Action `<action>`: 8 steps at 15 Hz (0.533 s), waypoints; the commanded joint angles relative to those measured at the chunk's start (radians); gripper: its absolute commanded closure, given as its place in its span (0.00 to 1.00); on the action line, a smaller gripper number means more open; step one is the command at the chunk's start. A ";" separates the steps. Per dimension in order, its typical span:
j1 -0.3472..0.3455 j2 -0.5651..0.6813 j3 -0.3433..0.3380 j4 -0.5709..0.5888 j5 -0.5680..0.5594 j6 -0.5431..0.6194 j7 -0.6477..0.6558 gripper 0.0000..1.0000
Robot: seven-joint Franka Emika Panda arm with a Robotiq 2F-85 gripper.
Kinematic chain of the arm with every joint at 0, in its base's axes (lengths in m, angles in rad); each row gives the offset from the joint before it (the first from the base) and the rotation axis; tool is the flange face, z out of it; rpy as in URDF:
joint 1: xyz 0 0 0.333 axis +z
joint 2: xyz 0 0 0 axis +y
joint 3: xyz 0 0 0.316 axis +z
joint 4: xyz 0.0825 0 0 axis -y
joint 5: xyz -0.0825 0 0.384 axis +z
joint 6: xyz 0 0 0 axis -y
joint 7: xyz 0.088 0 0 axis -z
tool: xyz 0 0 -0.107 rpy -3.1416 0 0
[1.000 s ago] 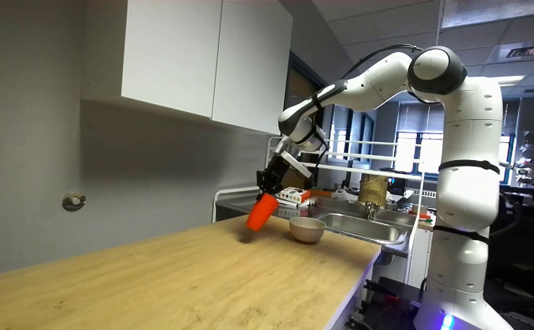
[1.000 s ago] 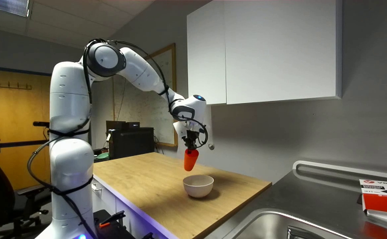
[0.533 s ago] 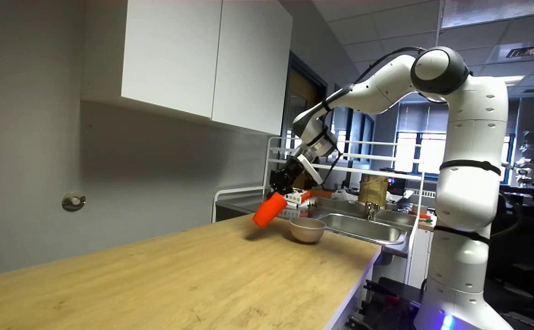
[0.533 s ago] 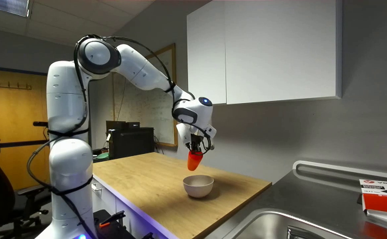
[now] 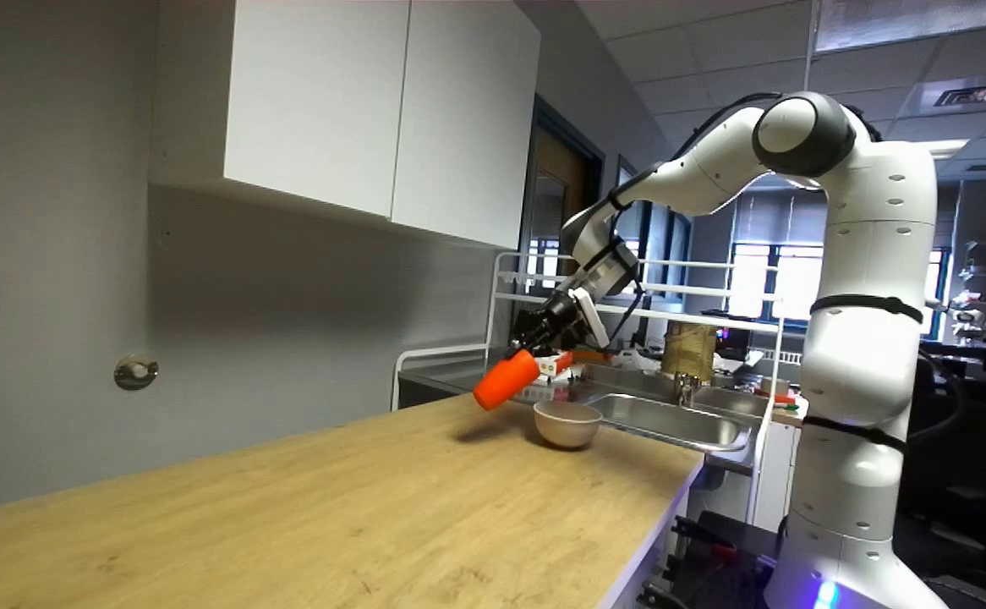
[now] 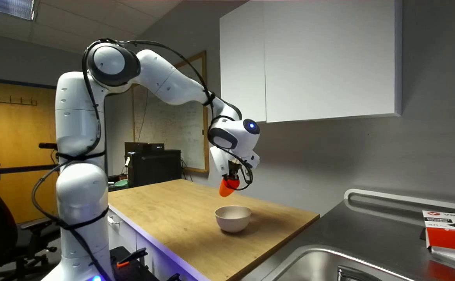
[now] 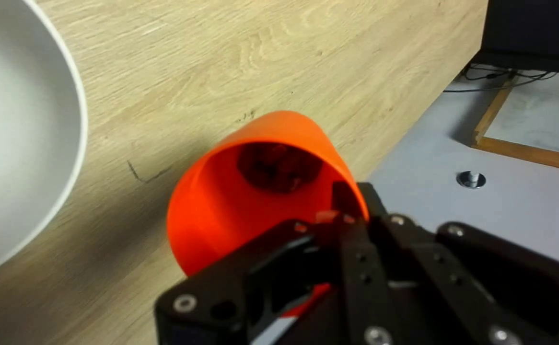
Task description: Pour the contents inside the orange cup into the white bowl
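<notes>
An orange cup (image 5: pixel 506 381) hangs tilted above a wood-grain bench (image 5: pixel 332 474), near but not over the white bowl (image 6: pixel 233 219). Some dark reddish contents (image 7: pixel 279 167) sit deep inside, so lifting looks done and pouring seems left to do. The pincer (image 7: pixel 360 200) grips the cup's wall at the rim; its body slants down and away beyond.

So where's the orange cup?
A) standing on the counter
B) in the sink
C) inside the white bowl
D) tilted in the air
D: in both exterior views the orange cup hangs tilted above the counter, and the wrist view shows the fingers gripping it near its rim.
</notes>
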 commanded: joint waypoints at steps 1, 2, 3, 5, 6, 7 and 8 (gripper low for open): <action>-0.037 0.028 -0.038 0.011 0.060 -0.097 -0.090 0.98; -0.049 0.040 -0.048 0.013 0.075 -0.128 -0.112 0.98; -0.060 0.053 -0.056 0.015 0.090 -0.155 -0.133 0.98; -0.082 0.080 -0.070 0.018 0.123 -0.216 -0.178 0.99; -0.093 0.094 -0.077 0.018 0.139 -0.247 -0.197 0.98; -0.102 0.107 -0.081 0.020 0.150 -0.273 -0.215 0.99; -0.112 0.120 -0.086 0.022 0.160 -0.303 -0.229 0.99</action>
